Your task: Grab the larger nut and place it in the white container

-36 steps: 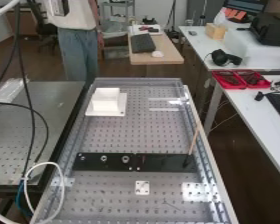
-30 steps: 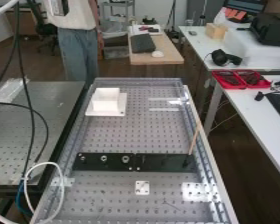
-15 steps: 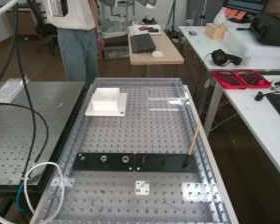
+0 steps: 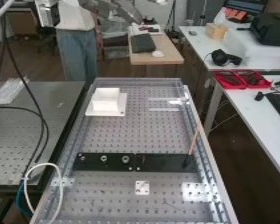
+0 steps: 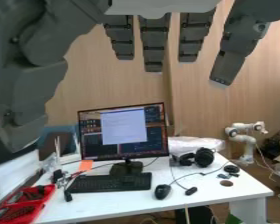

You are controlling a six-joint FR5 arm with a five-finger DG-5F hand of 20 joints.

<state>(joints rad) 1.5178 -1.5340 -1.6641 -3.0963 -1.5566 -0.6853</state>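
Larger nut (image 4: 104,158) is on the flat black bar (image 4: 165,162), toward the bar's left end in the high view, between the smaller nut (image 4: 82,158) and the bearing (image 4: 125,159), touching neither. Bar runs crosswise near the near end of the perforated bench plate (image 4: 124,135).

Key relation: hand (image 4: 114,7) is up at the far end, well above and beyond the nut. Next move looks like a long one, back toward the near end and down. Fingers are straight and spread, nothing held; they point off toward the monitor (image 5: 124,151), so the wrist likely has to turn too. Nut is a squat metal ring with a dark hole, no long axis to align to; can't tell how its flats face. Neighbours on both sides, so narrow approach.

White container (image 4: 107,97): matte, boxy, on a flat square base by the plate's far left corner. Plate is grey metal, regular holes. Bar looks smooth. Thin wooden stick (image 4: 194,140) leans up near the bar's right end, worth avoiding.
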